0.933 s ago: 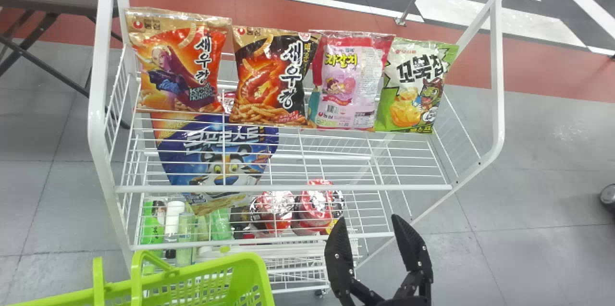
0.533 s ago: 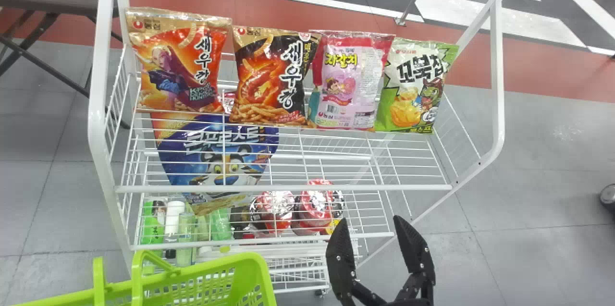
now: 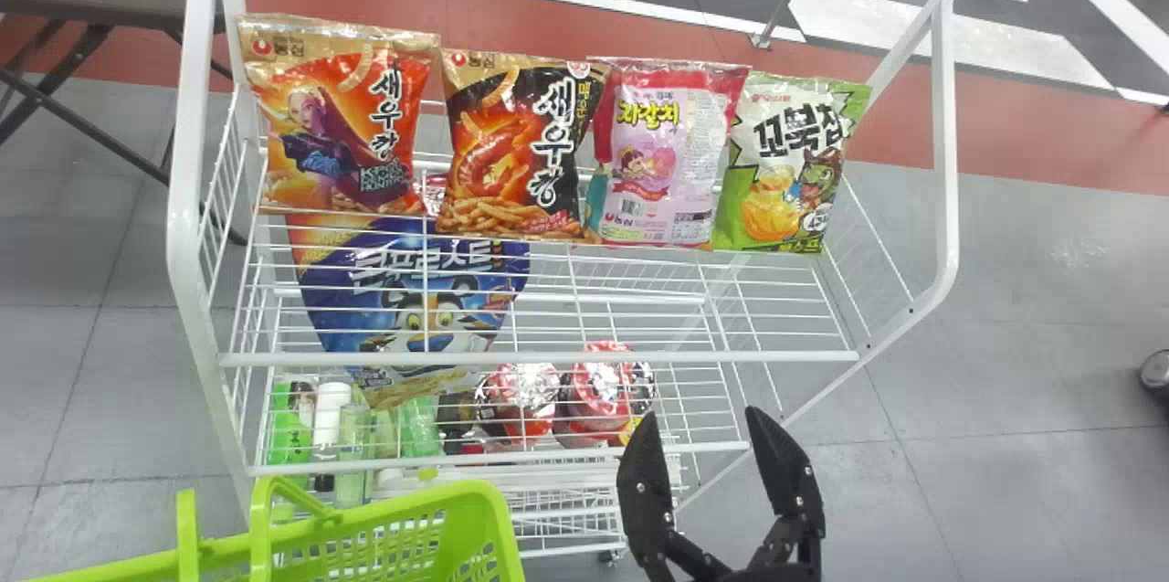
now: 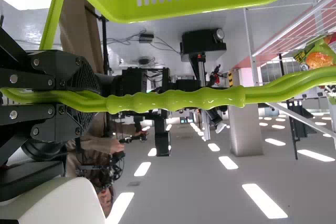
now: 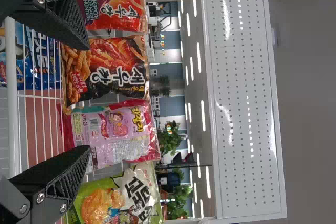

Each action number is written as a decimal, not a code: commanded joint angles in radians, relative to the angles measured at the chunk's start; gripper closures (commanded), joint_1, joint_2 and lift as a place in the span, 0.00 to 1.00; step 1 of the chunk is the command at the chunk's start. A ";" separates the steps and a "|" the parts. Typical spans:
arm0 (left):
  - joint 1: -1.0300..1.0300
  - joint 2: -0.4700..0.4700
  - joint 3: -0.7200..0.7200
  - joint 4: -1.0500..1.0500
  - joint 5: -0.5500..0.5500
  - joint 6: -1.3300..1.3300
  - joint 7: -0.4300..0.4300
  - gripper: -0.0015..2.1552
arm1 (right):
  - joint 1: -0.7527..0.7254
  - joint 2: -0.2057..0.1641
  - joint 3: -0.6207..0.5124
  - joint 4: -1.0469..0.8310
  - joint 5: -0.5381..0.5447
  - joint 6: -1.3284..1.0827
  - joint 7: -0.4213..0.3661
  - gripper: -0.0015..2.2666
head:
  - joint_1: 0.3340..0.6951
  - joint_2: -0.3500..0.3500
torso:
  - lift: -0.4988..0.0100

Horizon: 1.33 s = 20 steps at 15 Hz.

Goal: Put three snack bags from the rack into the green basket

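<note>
Right gripper [image 3: 701, 416] hangs wide open, empty, before white wire rack [image 3: 539, 359] holding 4 snack bags [image 3: 516, 153]; left gripper [image 4: 91, 102] clamps handle [image 4: 176, 99] of green basket [image 3: 461, 545]. Stray fingertip could topple closely packed bags.

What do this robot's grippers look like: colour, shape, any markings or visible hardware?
Both are black. The right gripper has two tapering, pointed fingers with finely textured inner faces, round silver-coloured bolts and slim black linkage bars behind them. The left gripper shows similar silver-coloured bolts on black blocky links, with a textured finger surface.
</note>
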 commanded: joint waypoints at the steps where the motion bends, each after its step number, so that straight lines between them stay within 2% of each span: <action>1: 0.000 0.000 -0.003 0.000 -0.002 0.000 0.001 1.00 | -0.052 0.001 0.002 0.006 0.002 0.069 0.000 0.07 | 1.00 0.00 | 0.98; 14: -0.044 0.003 -0.014 0.041 -0.003 0.009 0.001 1.00 | -0.572 0.009 0.098 0.258 0.004 0.358 0.008 0.07 | 1.00 0.00 | 0.98; 17: -0.052 0.006 -0.015 0.048 -0.002 0.009 -0.002 1.00 | -0.686 0.018 0.137 0.337 0.005 0.450 0.005 0.07 | 1.00 0.10 | 0.98; 20: -0.077 0.011 -0.017 0.077 0.005 0.012 -0.011 1.00 | -0.786 0.024 0.138 0.456 0.001 0.431 0.023 0.07 | 1.00 0.16 | 0.98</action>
